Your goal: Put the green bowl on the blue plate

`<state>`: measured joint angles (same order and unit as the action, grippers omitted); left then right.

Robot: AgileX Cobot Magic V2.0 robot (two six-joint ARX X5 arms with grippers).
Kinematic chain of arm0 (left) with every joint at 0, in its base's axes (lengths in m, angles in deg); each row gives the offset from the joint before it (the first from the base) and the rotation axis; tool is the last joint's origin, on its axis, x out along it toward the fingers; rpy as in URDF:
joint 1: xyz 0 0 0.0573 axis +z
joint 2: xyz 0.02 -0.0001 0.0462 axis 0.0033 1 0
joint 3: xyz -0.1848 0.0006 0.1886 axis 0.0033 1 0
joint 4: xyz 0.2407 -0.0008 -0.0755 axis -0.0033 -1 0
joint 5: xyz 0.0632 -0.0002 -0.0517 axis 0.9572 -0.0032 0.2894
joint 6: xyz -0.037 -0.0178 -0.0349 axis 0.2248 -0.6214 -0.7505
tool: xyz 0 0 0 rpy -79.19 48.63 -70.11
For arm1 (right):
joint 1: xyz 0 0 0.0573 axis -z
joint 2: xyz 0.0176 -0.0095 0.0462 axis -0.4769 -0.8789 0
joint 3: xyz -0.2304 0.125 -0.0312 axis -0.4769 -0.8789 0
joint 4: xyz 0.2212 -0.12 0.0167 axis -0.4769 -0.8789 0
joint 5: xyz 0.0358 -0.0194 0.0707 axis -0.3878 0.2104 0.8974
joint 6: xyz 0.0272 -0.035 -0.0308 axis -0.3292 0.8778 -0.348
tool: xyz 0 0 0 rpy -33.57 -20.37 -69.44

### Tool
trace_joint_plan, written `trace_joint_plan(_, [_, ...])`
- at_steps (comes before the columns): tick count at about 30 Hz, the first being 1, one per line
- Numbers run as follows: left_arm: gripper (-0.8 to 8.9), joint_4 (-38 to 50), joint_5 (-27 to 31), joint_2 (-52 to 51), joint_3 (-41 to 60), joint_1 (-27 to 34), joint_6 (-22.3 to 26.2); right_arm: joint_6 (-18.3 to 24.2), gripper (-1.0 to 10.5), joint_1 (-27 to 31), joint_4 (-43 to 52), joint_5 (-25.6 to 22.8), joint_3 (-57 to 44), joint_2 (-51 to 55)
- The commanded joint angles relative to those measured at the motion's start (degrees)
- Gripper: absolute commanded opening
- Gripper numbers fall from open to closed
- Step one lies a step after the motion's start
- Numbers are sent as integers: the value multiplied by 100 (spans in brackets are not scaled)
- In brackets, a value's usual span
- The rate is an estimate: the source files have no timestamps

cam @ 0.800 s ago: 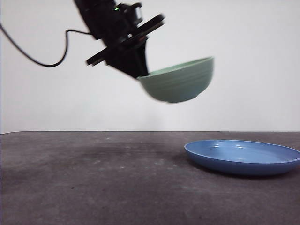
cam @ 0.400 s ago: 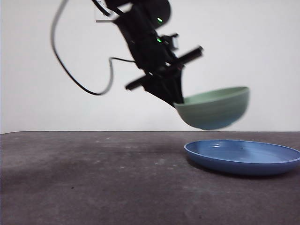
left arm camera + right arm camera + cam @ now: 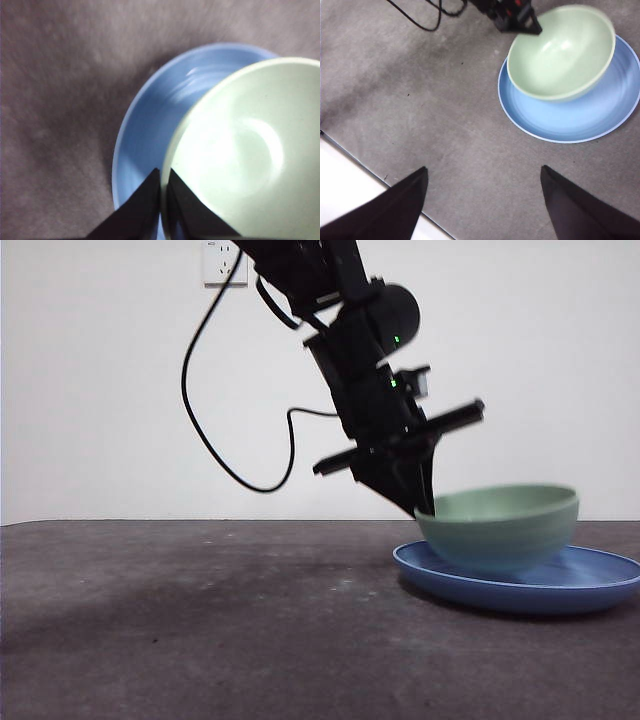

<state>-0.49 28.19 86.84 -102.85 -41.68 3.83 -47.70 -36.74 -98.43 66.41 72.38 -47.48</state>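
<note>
The green bowl (image 3: 500, 528) is upright and low over the blue plate (image 3: 590, 585), at or just above its surface. My left gripper (image 3: 425, 508) is shut on the bowl's left rim. In the left wrist view my left gripper (image 3: 162, 192) pinches the bowl's (image 3: 245, 150) rim over the plate (image 3: 150, 130). My right gripper (image 3: 482, 200) is open and empty, well apart from the bowl (image 3: 560, 50) and the plate (image 3: 580, 117), with the left gripper (image 3: 527, 27) at the bowl's rim.
The dark grey table (image 3: 200, 620) stretches left of the plate. A black cable (image 3: 215, 440) hangs from the left arm. A white wall socket (image 3: 222, 262) is on the back wall. The table's edge (image 3: 375, 172) shows near the right gripper.
My left gripper has carried the green bowl down and to the right, from up in the air left of the plate to low over the plate.
</note>
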Motion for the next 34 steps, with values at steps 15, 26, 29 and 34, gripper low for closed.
trace_joint_plan(15, [218, -149, 22, 280, -197, -166, 120, -59, 363, -20, 57, -2, 114, 0])
trace_joint_plan(26, [252, -308, 20, -61, -260, -116, 120, -57, 363, -20, 57, -9, 114, 0])
trace_joint_plan(29, [252, -407, 20, -369, -260, -44, 138, -55, 363, -20, 57, -55, 114, 0])
trace_joint_plan(34, [254, -450, 20, -1051, -258, 160, 138, -55, 363, -20, 52, -192, 114, 0])
